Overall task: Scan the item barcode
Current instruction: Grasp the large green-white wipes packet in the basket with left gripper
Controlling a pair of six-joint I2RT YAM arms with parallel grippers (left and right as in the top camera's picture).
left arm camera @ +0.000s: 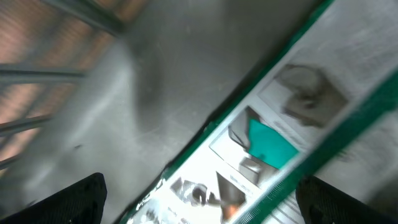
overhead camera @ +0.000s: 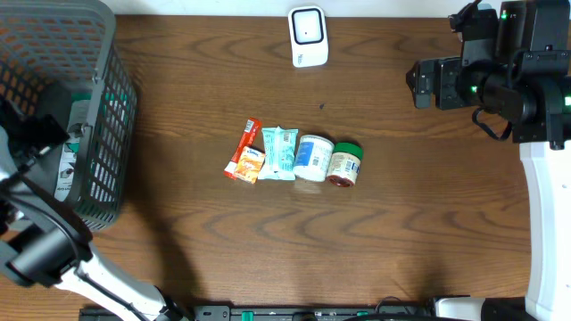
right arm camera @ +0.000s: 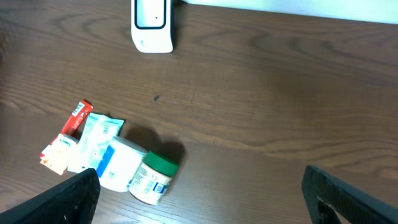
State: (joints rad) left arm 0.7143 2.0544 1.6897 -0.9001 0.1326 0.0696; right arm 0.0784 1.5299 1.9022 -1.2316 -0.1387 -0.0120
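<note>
Five items lie in a row mid-table: a red stick packet, a small orange packet (overhead camera: pixel 245 150), a teal packet (overhead camera: pixel 278 153), a white jar with a blue label (overhead camera: pixel 313 157) and a green-lidded jar (overhead camera: pixel 345 164). The white scanner (overhead camera: pixel 308 36) stands at the far edge. My left gripper (left arm camera: pixel 199 205) is inside the grey basket (overhead camera: pixel 62 53), open, its fingers wide apart just above a blurred white-and-green package (left arm camera: pixel 267 143) lying on the basket floor. My right gripper (right arm camera: pixel 205 199) hangs open and empty at the far right, high over the table, with the green-lidded jar (right arm camera: pixel 153 179) to its lower left.
The tall mesh basket fills the table's left end, and my left arm (overhead camera: pixel 36 134) reaches into it. The right arm's body (overhead camera: pixel 517 80) occupies the far right corner. Bare wood lies between the items and the scanner (right arm camera: pixel 152 25).
</note>
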